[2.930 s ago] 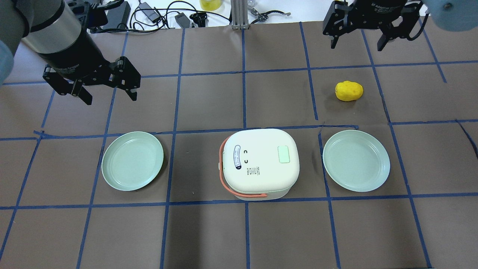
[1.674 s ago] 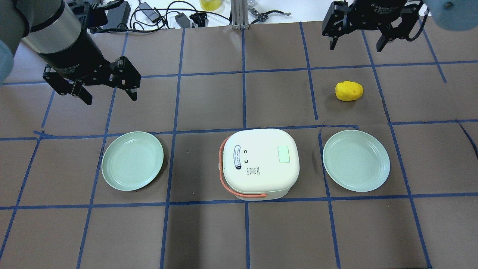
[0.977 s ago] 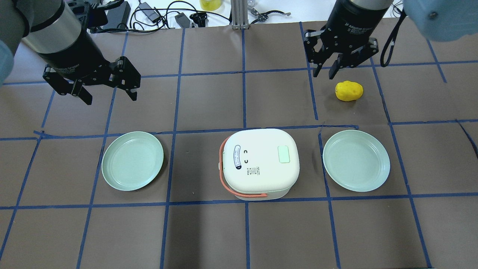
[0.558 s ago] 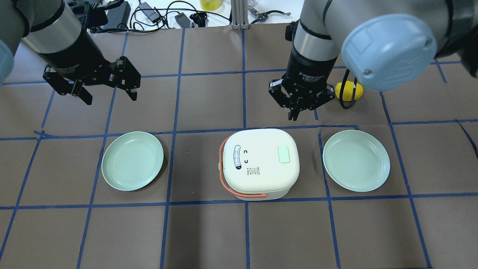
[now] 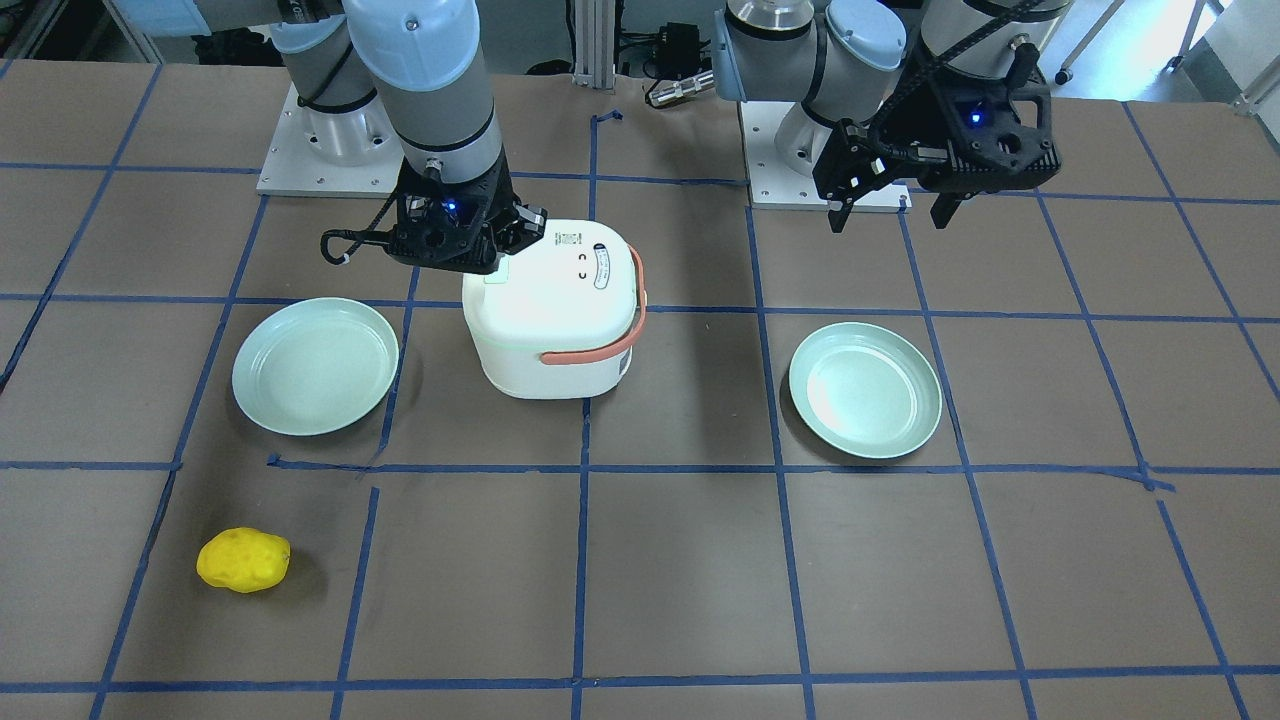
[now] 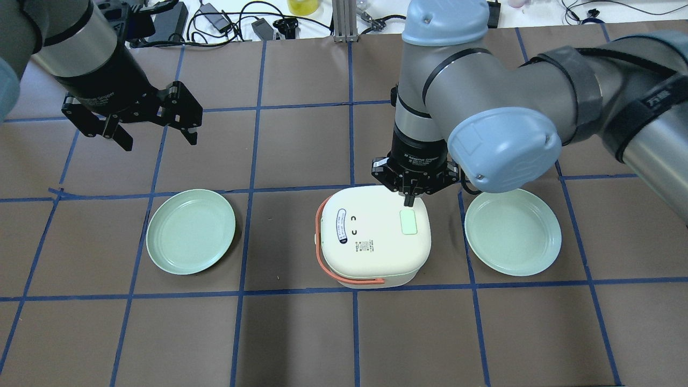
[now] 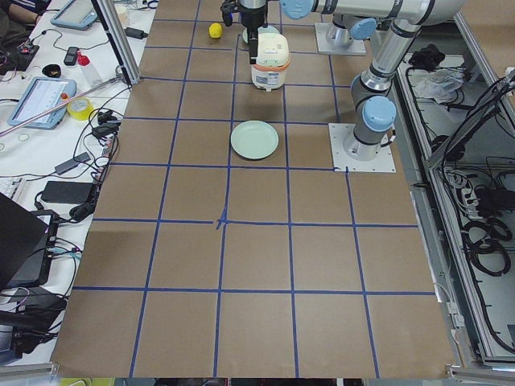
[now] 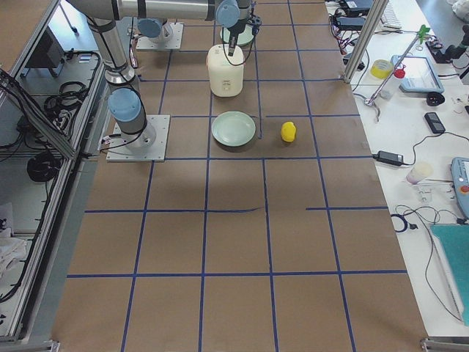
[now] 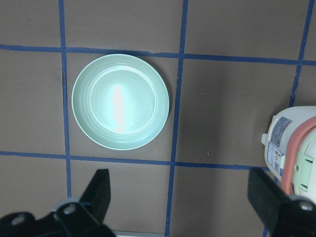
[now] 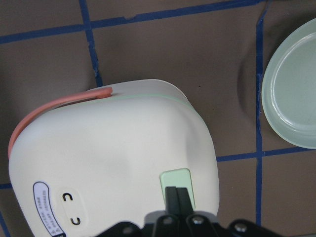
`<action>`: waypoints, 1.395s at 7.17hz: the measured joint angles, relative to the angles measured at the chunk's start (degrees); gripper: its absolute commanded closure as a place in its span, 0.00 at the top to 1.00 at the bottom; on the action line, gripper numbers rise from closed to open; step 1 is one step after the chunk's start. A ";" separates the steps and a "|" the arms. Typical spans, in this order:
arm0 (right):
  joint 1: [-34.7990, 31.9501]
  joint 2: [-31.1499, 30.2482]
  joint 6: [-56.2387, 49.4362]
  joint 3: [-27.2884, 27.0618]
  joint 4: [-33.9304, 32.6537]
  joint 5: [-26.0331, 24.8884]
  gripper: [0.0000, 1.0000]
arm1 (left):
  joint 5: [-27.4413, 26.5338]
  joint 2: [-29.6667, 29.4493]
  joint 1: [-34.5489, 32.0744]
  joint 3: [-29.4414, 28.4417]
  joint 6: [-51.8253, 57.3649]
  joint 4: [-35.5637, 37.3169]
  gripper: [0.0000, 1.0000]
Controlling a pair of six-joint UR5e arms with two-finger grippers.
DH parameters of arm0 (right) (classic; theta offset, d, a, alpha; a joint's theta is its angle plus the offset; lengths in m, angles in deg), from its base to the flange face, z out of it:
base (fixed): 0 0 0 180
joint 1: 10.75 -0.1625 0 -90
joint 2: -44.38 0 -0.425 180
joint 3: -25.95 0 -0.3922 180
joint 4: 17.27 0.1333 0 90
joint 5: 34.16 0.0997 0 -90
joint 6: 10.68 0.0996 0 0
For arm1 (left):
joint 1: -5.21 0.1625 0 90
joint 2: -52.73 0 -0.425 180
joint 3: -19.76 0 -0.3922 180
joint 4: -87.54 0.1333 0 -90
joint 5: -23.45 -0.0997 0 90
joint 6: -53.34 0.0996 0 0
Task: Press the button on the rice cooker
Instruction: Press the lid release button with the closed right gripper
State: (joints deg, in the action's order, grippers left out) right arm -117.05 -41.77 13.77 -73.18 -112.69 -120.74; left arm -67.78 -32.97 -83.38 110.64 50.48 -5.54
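The white rice cooker (image 6: 371, 242) with a salmon handle stands mid-table, lid shut, with a pale green button (image 6: 409, 222) on its lid. My right gripper (image 6: 408, 202) is shut and empty, pointing down, its tips at the button's far edge. In the right wrist view the shut fingertips (image 10: 177, 197) overlap the button (image 10: 173, 177); I cannot tell whether they touch it. The front view shows the same gripper (image 5: 498, 262) at the cooker's (image 5: 555, 330) lid edge. My left gripper (image 6: 160, 142) is open and empty, held high over the far left of the table.
A pale green plate (image 6: 191, 231) lies left of the cooker and another (image 6: 513, 231) lies right of it, partly under my right arm. A yellow lumpy object (image 5: 243, 560) sits beyond the right plate. Cables lie along the table's far edge.
My right arm swung from the far right corner toward the middle and down to the cooker's lid, and its fingers closed on the way. The left arm stayed still.
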 measured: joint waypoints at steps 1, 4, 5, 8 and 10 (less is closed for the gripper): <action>-0.36 -0.03 0.88 -1.87 -1.66 -0.23 0.10 | 0.00 0.00 0.00 0.00 0.00 0.00 1.00; -0.94 -0.14 1.37 -4.43 -3.54 -0.35 0.10 | 0.00 0.00 0.00 0.00 0.03 0.00 1.00; -0.97 -0.11 1.41 -4.50 -3.60 -0.35 0.11 | 0.00 0.00 0.00 0.00 0.02 0.00 1.00; -1.01 -0.07 1.42 -4.38 -3.62 -0.41 0.55 | 0.00 0.00 0.00 0.00 0.03 0.00 1.00; -0.60 -0.45 1.47 -1.49 -3.44 -0.65 1.00 | 0.00 0.00 0.00 0.00 0.03 0.00 1.00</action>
State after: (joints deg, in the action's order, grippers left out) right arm -117.65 -42.22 15.24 -74.67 -116.13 -121.38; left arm -67.78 -32.97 -83.38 110.64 50.51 -5.54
